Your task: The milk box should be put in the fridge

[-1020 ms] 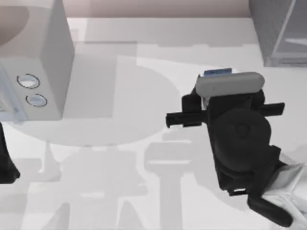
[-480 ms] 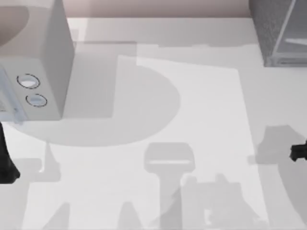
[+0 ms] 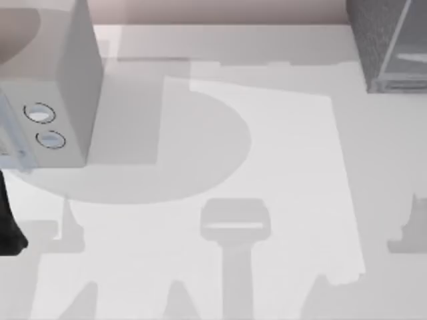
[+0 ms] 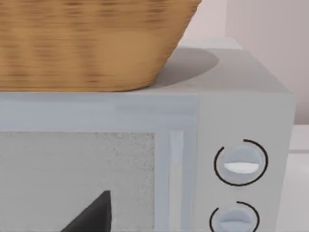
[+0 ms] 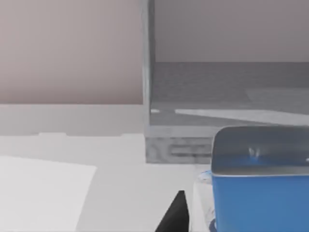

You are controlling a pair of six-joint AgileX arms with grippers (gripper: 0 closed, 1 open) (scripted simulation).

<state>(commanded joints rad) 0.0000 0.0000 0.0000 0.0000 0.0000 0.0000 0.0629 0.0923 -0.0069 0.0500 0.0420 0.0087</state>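
The milk box (image 5: 260, 193), grey-topped, sits close up in the right wrist view, and my right gripper (image 5: 251, 217) is shut on it, with one dark finger (image 5: 175, 213) beside the carton. Beyond the carton stands the fridge (image 5: 193, 145), dark grey and speckled, its inside showing past a thin pale edge. From above, the fridge (image 3: 387, 47) occupies the table's far right corner. My left arm (image 3: 8, 227) is parked at the table's left edge.
A smooth light-grey box with two round dials (image 3: 50, 80) stands at the far left; a wicker basket (image 4: 91, 43) rests on top of it. The white table (image 3: 267, 167) spreads between it and the fridge.
A second ago the right gripper stood over the milk box right of the table's middle. It has since moved off the top view's right edge, and the carton has left that spot.
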